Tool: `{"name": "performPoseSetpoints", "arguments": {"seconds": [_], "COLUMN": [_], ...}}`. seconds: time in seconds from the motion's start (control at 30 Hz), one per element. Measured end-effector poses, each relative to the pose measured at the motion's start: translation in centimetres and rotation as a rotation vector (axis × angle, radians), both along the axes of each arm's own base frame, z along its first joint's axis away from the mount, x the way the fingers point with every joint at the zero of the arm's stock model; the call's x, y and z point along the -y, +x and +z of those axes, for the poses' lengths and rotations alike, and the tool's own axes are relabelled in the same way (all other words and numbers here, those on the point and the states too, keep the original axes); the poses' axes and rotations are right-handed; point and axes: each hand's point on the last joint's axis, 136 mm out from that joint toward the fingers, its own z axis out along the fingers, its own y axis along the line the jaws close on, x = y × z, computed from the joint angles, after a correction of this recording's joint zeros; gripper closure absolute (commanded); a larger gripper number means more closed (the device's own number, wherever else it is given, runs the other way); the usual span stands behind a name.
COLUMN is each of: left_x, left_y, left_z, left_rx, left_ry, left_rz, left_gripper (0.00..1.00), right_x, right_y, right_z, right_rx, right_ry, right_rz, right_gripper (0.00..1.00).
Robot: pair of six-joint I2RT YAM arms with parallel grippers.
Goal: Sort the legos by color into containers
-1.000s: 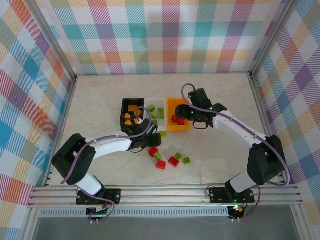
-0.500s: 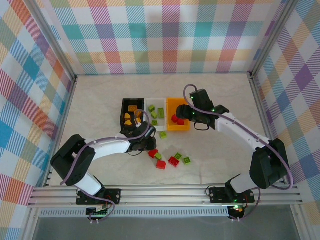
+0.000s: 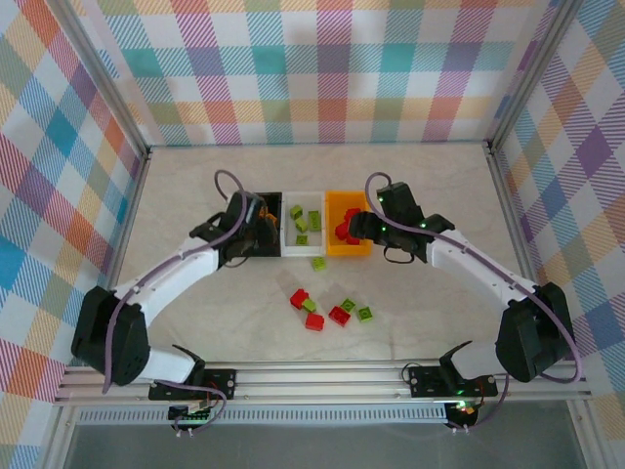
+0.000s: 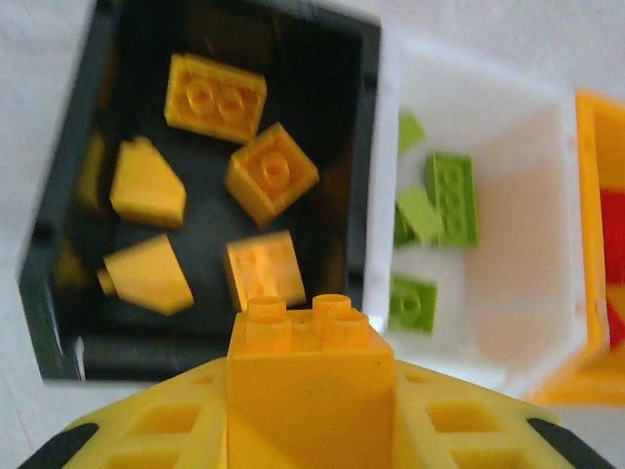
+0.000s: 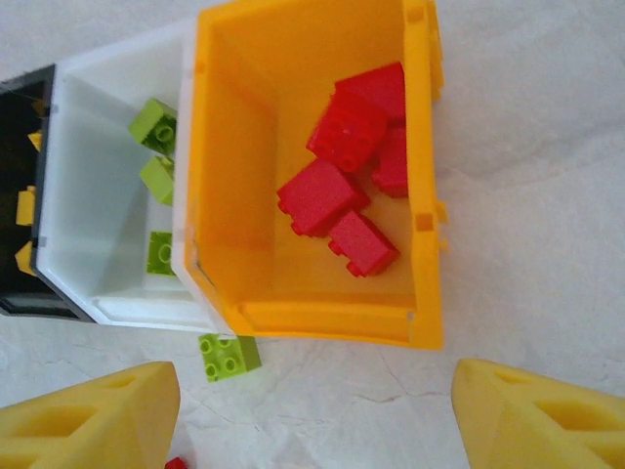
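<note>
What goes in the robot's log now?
left fingers: shut on yellow-orange studded plastic brick, over black plastic bin | right fingers: open, near orange plastic bin

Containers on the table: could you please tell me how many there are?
3, side by side: the black bin on the left, the white bin in the middle, the orange bin on the right.
</note>
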Motion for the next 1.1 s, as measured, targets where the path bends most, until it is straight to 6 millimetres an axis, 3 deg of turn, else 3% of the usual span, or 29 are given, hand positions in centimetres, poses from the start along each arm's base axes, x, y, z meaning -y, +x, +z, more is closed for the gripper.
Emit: {"name": "performPoseSetpoints", "arguments": {"seconds": [0.13,0.37,0.63,0.73,0.83,1.0,1.1], "left_x": [-1.2,-0.8,0.1,0.9,1.8,3.2,2.5], "left_y": [3.7,8.5,9.3,8.9,7.7,2.0,-2.0], "left_z": [-0.7,-2.6,-3.1,-2.0,1.1,8.0,9.3], "left_rx": [-0.014,-0.051,-0.075,-0.061,-0.003,0.148,0.198], "left_ry": [0.031,0.091,0.089,0.06,0.011,-0.1,-0.151], "left_rz": [0.055,0.073,0.045,0.023,-0.004,-0.071,-0.085], "left_gripper": [0.64,0.61,0.2,0.12,0.0,0.0,0.0], "right_x": [0.4,0.9,-0.3,-2.0,-4.3,-7.8,-9.5], "right_y": [-0.7,-2.3,-5.7,-7.0,-8.1,-7.9,-6.5], "right_z": [-0.7,-0.6,-2.5,-2.8,-3.7,-6.8,-8.3], "right_rx": [-0.019,-0.016,-0.086,-0.09,-0.097,-0.134,-0.129], "right_ry": [-0.005,0.017,0.051,0.041,0.017,-0.067,-0.11], "right_rz": [-0.006,0.009,0.109,0.181,0.258,0.317,0.317], "right_gripper": [0.26,0.26,0.24,0.23,0.23,0.24,0.25]}}
